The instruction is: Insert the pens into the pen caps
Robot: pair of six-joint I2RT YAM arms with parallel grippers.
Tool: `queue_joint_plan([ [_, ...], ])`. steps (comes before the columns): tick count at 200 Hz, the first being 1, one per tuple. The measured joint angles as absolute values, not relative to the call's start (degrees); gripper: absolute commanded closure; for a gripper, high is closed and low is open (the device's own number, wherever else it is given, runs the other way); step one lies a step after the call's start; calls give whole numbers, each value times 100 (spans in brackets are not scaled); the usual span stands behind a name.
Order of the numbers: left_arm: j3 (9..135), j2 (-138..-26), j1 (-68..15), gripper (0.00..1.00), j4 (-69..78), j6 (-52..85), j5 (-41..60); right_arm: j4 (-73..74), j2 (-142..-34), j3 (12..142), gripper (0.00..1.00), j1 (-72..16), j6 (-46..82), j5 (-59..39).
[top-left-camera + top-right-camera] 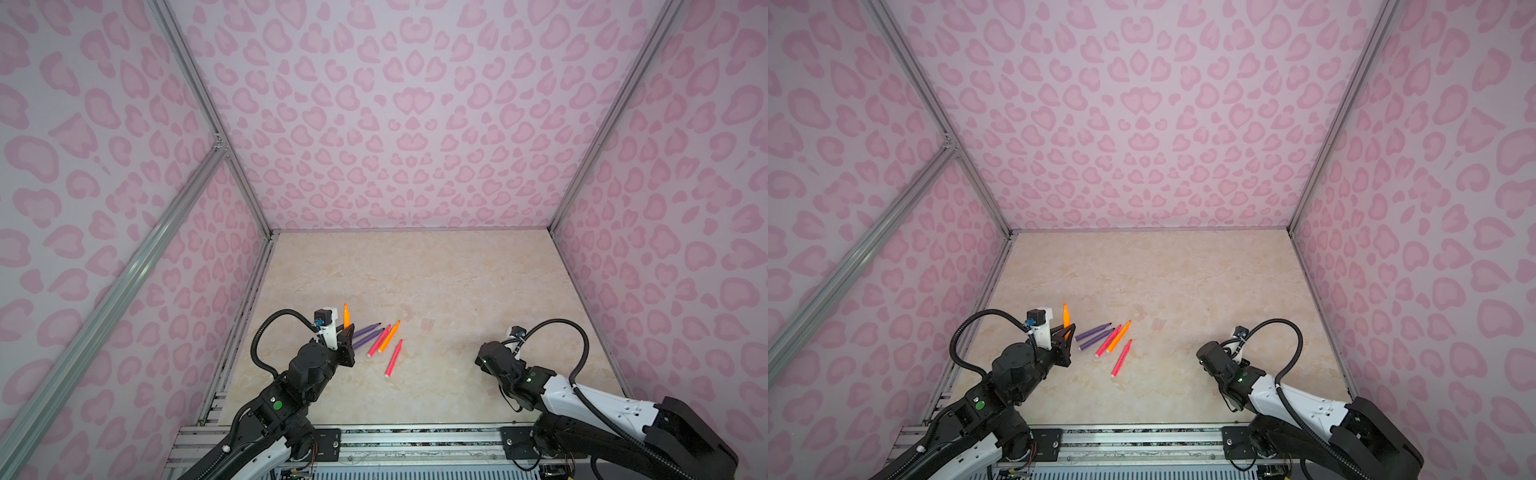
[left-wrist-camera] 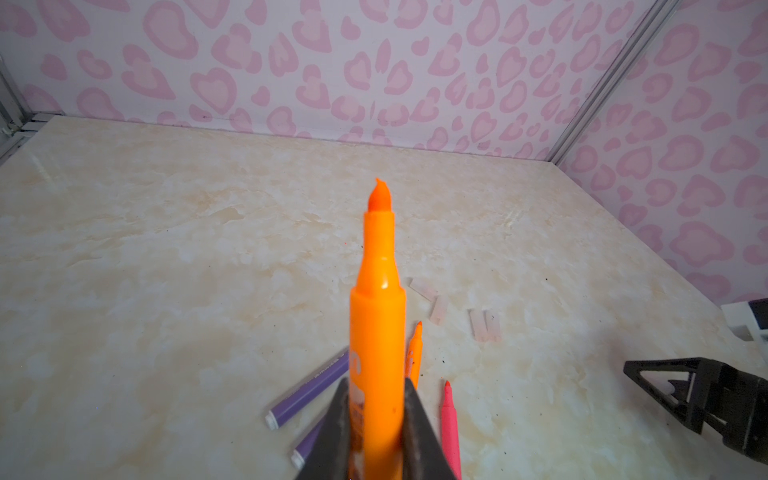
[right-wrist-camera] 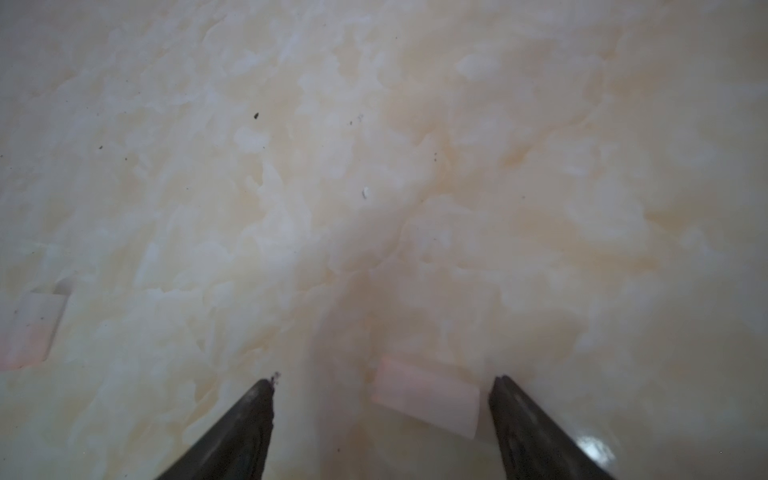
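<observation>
The left gripper [image 2: 376, 382] is clamped on an orange pen [image 2: 377, 291], held up nearer the desk's [image 1: 457, 270] left edge. The right gripper [image 3: 384, 380] is spread apart, with a cap [image 3: 428, 397] between its tips.

Three walls [image 1: 411, 124], pale lilac with pink heart-like blotches, enclose a beige, marble-patterned counter [image 1: 457, 270]. Silver aluminium struts [image 1: 199, 95] run up the corners, and another [image 1: 104, 299] slants across the left wall. A metal rail [image 1: 415, 440] edges the front. The light is soft and even.
</observation>
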State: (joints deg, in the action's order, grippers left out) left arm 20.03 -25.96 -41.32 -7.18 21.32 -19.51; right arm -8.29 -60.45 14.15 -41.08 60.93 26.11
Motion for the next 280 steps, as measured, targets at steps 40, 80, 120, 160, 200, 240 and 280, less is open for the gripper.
queue_joint_plan([
  [40, 2003, -2585, -4132, 96, -718, 2115, -1951, -725, -6539, 1691, 18, -3872, 6086, 2635],
  [80, 2003, -2596, -4132, 97, -716, 2095, -1951, -714, -6869, 1914, 18, -3789, 6053, 2582],
  [120, 2005, -2687, -4132, 96, -714, 2093, -1955, -760, -7164, 2235, 18, -3782, 5935, 2287],
  [160, 2008, -2766, -4132, 96, -690, 2088, -1957, -760, -7620, 2620, 19, -3780, 5710, 2069],
  [200, 2008, -2788, -4132, 96, -672, 2078, -1962, -506, -8403, 3203, 21, -3806, 5389, 1909],
  [240, 2008, -2788, -4132, 96, -672, 2078, -1962, -513, -9255, 4042, 21, -4097, 5107, 1914],
  [280, 2008, -2788, -4132, 97, -672, 2078, -1962, -1026, -9583, 4604, 21, -4523, 5037, 1955],
])
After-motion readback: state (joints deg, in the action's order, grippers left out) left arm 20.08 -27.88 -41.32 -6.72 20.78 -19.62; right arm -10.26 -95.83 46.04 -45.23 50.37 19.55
